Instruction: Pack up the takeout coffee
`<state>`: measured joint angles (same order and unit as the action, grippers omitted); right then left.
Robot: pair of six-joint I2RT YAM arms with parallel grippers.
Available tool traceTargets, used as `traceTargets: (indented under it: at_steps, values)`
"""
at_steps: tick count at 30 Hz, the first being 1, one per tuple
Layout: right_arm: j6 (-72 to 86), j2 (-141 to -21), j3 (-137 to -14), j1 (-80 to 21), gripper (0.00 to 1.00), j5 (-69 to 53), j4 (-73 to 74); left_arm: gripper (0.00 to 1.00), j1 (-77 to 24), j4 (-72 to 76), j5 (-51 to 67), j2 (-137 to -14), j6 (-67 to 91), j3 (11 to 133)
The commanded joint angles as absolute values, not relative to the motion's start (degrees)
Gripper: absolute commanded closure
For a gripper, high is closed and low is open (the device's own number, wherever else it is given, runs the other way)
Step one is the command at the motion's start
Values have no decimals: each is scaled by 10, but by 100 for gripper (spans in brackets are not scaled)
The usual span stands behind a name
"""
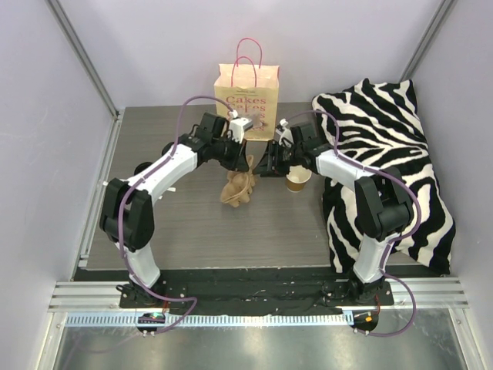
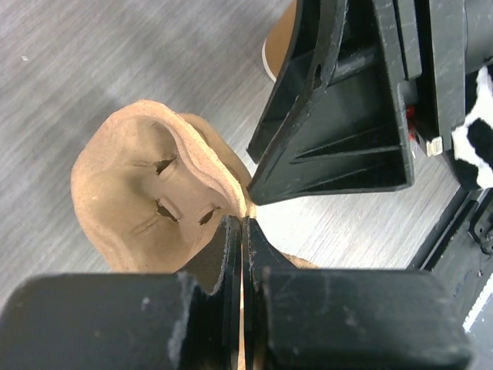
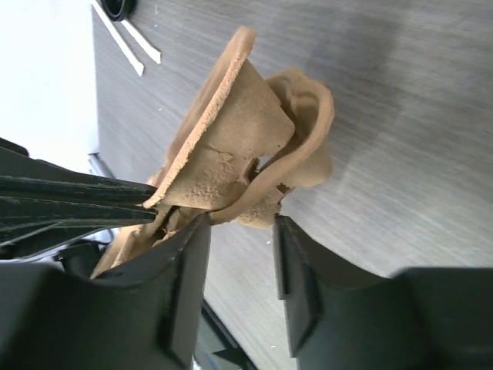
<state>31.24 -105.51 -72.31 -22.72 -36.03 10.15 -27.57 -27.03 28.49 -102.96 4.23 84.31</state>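
A crumpled brown pulp cup carrier (image 1: 239,189) hangs over the table's middle. My left gripper (image 1: 246,163) is shut on its upper edge, and the left wrist view shows the jaws (image 2: 243,223) pressed together on that thin rim. The carrier (image 2: 146,185) bulges out to their left. My right gripper (image 1: 266,166) faces it from the right, open. Its jaws (image 3: 240,227) stand apart just under the carrier (image 3: 246,139), with one lobe at the tips and not pinched. An open paper coffee cup (image 1: 298,182) stands on the table behind the right gripper.
A cream paper bag (image 1: 248,92) with pink handles stands upright at the back centre. A zebra-print cloth (image 1: 385,169) covers the table's right side, close to the cup. The left gripper's fingers (image 3: 69,196) cross the right wrist view at the left.
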Motion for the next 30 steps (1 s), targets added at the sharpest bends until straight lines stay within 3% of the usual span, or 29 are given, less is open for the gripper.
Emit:
traceTargets:
  at_steps: [1, 7, 16, 17, 23, 30]
  values:
    - [355, -1031, -711, -234, 48, -390, 97, 100, -275, -240, 287, -990, 41, 824]
    - [410, -1056, -710, -240, 44, -415, 71, 100, -278, -225, 294, -980, 54, 806]
    - [526, -1085, -686, -246, 49, -452, -28, 100, -286, -221, 296, -976, 49, 803]
    - [524, -1086, -687, -245, 51, -448, -21, 100, -286, -222, 296, -973, 49, 803]
    - [483, -1087, -699, -246, 99, -428, 32, 100, -286, -235, 293, -967, 53, 817]
    - [386, -1063, -702, -246, 99, -372, 105, 100, -266, -291, 301, -940, 50, 852]
